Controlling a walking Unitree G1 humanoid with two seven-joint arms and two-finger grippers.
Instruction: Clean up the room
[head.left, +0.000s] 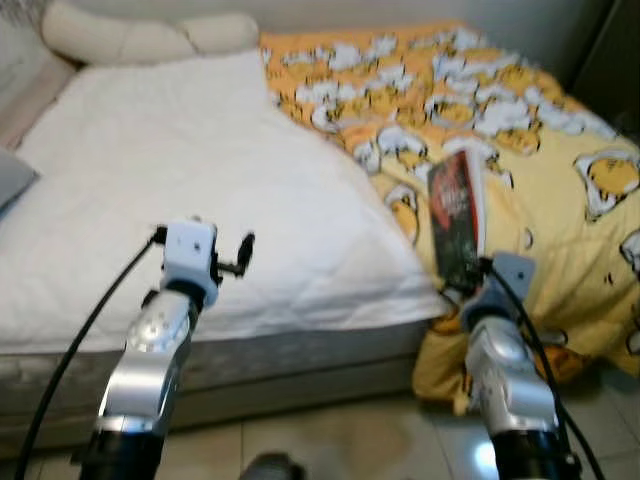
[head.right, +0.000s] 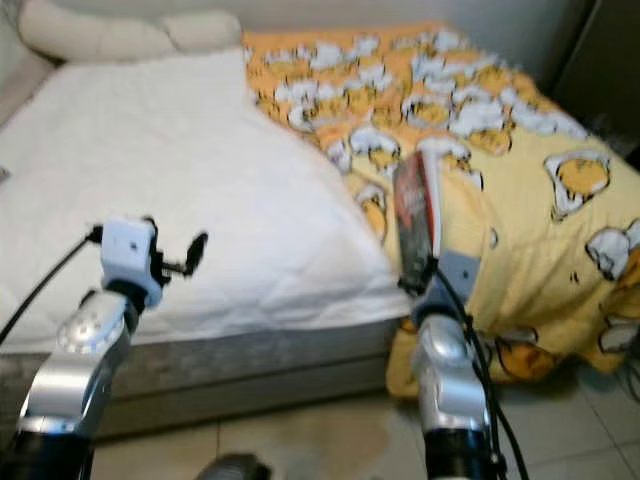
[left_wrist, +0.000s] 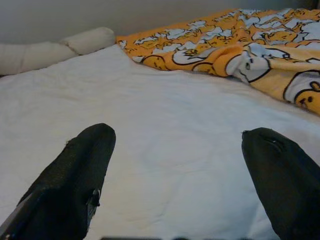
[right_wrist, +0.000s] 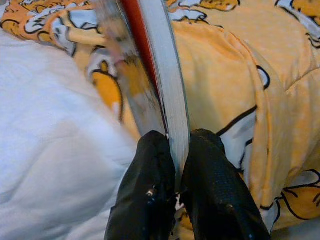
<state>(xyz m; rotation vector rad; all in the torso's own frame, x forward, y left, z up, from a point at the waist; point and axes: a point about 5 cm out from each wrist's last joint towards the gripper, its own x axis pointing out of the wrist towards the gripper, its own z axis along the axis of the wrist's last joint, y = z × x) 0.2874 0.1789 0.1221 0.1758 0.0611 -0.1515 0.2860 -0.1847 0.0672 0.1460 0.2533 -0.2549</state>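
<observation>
A: Where are the arms?
B: Both reach toward the bed. The right gripper (right_wrist: 175, 145) pinches one dark book (head.left: 456, 215) by its edge, upright over the yellow blanket (head.left: 560, 230). The left gripper (left_wrist: 177, 150) hangs spread wide over the white mattress (head.left: 170, 160).
A: Beyond?
B: One long cream pillow (head.left: 140, 35).

Home bedroom. Bed (head.left: 200, 330) against wall, white quilted mattress cover (head.left: 180, 190), long cream bolster pillow (head.left: 140, 35) at head. Yellow-orange cartoon-print duvet (head.left: 530, 150) rumpled over far side, hanging to floor. Pale tiled floor (head.left: 340, 440) at bed foot. Plain light wall (left_wrist: 100, 15) behind.
</observation>
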